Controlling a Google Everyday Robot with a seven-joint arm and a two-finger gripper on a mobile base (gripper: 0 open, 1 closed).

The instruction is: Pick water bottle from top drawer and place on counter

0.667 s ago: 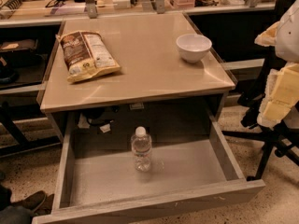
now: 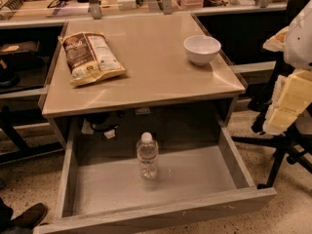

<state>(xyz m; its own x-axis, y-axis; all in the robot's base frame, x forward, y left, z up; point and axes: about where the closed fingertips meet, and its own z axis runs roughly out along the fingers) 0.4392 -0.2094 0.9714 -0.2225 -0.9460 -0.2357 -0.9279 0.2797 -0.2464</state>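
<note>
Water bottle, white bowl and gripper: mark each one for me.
water bottle (image 2: 147,157), camera view, on its clear ribbed body.
white bowl (image 2: 202,50), camera view, on its outer wall.
gripper (image 2: 285,108), camera view, on its cream part, right of the counter (image 2: 146,82).

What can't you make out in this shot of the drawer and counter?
Camera view only:
- gripper, at the right edge beside the counter: partly cut off by the frame.
- back of the top drawer: shadowed under the counter, dark items there unidentifiable.
- chip bag: print unreadable from here.
</note>
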